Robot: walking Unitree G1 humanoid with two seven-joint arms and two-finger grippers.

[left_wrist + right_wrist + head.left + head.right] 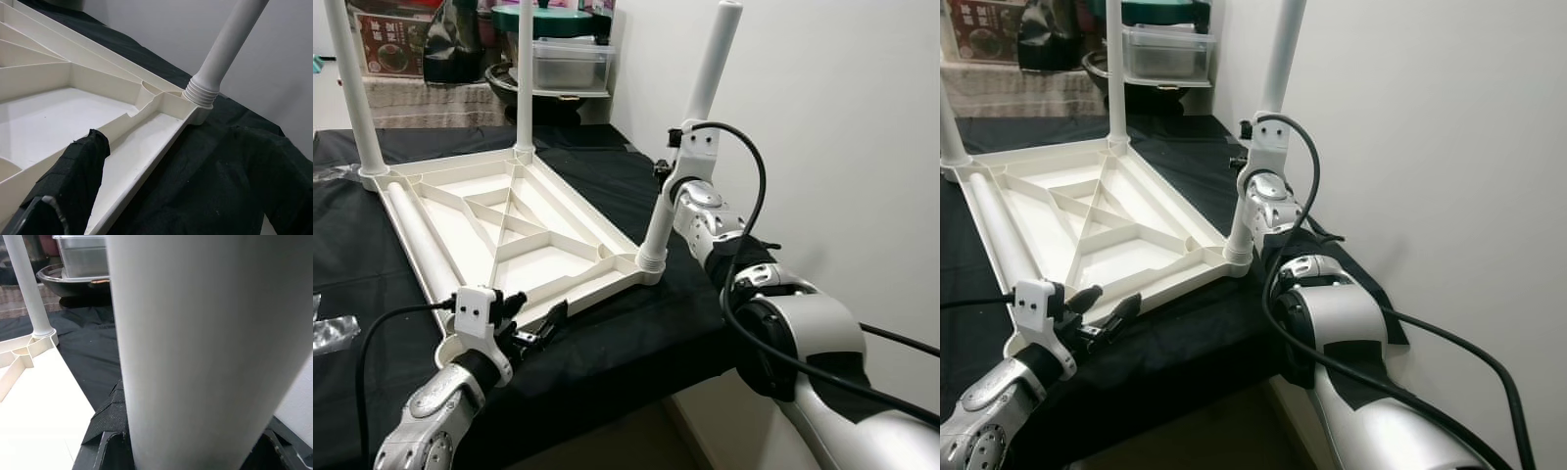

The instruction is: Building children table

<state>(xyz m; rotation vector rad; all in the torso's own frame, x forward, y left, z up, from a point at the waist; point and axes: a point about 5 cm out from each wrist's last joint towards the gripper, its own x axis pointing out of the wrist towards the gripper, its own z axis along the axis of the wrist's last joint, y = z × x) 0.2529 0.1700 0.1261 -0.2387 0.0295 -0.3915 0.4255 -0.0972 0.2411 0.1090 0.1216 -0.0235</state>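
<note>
Left hand (536, 329), lower left of frame: black fingers wide open, one inside and one outside the near rim of the white ribbed plastic table panel (509, 230), at its near corner. Whether they press the rim, cannot tell.

Panel lies upside down, ribs up, on the black cloth-covered tabletop (626, 333), filling centre-left of frame. Its long axis runs from upper left toward lower right.

Upper left: a white plastic tube leg (354, 93) stands upright in the far-left corner socket. Upper centre: a second upright leg (525, 78) in the far corner socket. A loose white tube (416, 240) lies flat along the panel's left edge.

Centre right: third white leg (690, 147) seated in the right corner socket, leaning up and to the right toward the white wall (842, 117). Right hand (668, 168) closed around this leg low down; the wrist view has the tube between the black fingers (105, 426).

Top of frame, behind the tabletop: clear plastic lidded box (570, 61), dark pan (514, 83), printed carton (393, 41).
</note>
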